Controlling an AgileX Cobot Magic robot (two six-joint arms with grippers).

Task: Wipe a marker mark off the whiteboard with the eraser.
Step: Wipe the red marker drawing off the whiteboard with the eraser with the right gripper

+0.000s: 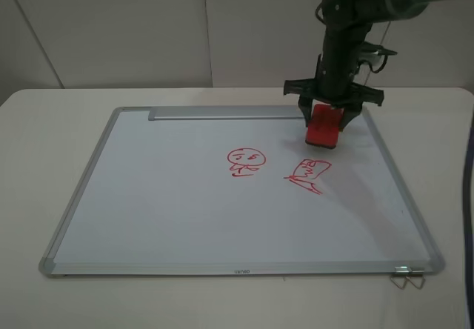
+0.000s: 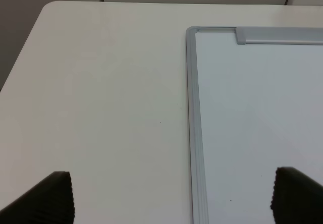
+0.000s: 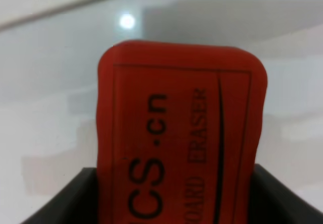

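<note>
The whiteboard (image 1: 185,218) lies flat on the table, its silver tray strip (image 1: 222,113) along the far edge. Near its middle sits the marker mark (image 1: 244,161), a small red round face with a little body. My right gripper (image 1: 326,125) hangs over the board's far right part, shut on the red eraser (image 1: 324,127), which fills the right wrist view as the eraser (image 3: 179,133) with dark lettering. The eraser is to the right of and beyond the mark, apart from it. My left gripper (image 2: 171,199) is open, off the board, facing toward its left frame (image 2: 194,133).
An angular red scribble (image 1: 309,175) lies right of the face, just below the eraser. A metal clip (image 1: 409,277) sticks out at the board's near right corner. Bare white table (image 2: 101,108) spreads to the left of the board.
</note>
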